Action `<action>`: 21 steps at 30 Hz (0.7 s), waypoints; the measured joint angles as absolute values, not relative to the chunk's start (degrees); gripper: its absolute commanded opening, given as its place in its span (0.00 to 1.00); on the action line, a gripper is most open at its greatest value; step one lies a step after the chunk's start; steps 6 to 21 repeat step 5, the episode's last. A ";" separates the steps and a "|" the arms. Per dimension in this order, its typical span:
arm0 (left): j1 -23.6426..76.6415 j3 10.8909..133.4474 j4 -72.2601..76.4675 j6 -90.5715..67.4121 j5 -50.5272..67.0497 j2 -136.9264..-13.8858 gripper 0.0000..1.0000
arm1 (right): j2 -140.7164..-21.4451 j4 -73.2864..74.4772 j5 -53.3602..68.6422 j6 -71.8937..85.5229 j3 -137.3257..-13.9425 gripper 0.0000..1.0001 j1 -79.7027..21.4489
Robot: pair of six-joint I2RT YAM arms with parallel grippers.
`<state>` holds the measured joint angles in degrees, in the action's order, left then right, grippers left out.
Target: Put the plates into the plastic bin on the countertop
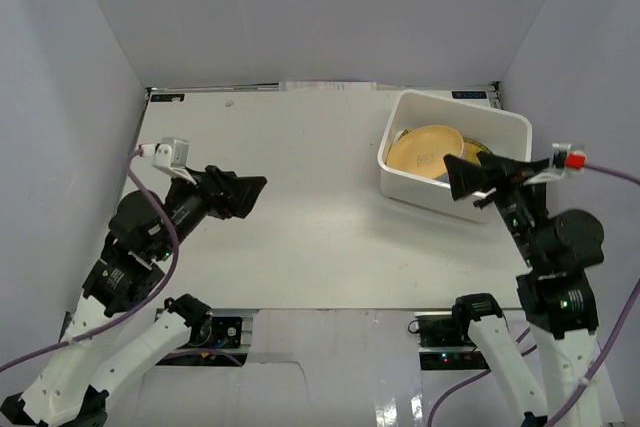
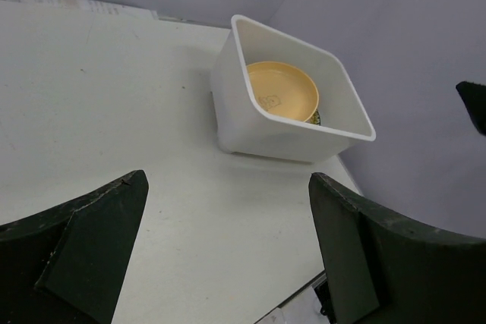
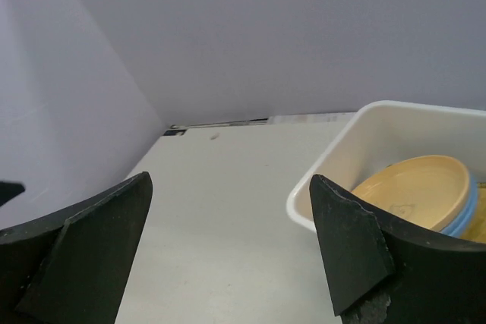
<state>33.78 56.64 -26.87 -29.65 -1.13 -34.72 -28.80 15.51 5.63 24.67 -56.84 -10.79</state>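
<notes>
Plates (image 1: pixel 425 149) in plastic bin (image 1: pixel 415 187) (orange-yellow topmost)

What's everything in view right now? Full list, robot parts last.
plastic bin: one, white, far right of the countertop
orange-yellow plate: one, on top inside the bin
light blue plate: one rim showing, directly under the orange-yellow plate
yellow-green plate: one, partly hidden, in the bin to the right of the orange-yellow plate; any further plates cannot be counted
countertop: one, white, no plates seen on it outside the bin
walls: pale grey, enclosing the countertop on the left, far and right sides
cables: purple, one along each arm
left gripper: black fingers, open, over the left of the countertop
right gripper: black fingers, open, at the bin's near edge
</notes>
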 measured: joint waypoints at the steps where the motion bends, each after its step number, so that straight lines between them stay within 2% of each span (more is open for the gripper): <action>1: 33.76 56.62 -27.24 -30.06 -1.15 -32.64 0.98 | -25.12 14.48 7.57 25.54 -54.15 0.90 -10.79; 3: 33.76 56.25 -27.79 -30.52 -1.34 -29.17 0.98 | -17.37 11.97 11.88 27.07 -46.98 0.90 -10.79; 5: 33.76 54.50 -28.03 -30.94 -1.63 -25.28 0.98 | -14.72 12.08 13.93 27.99 -42.81 0.90 -10.79; 21: 33.76 54.50 -28.03 -30.94 -1.63 -25.28 0.98 | -14.72 12.08 13.93 27.99 -42.81 0.90 -10.79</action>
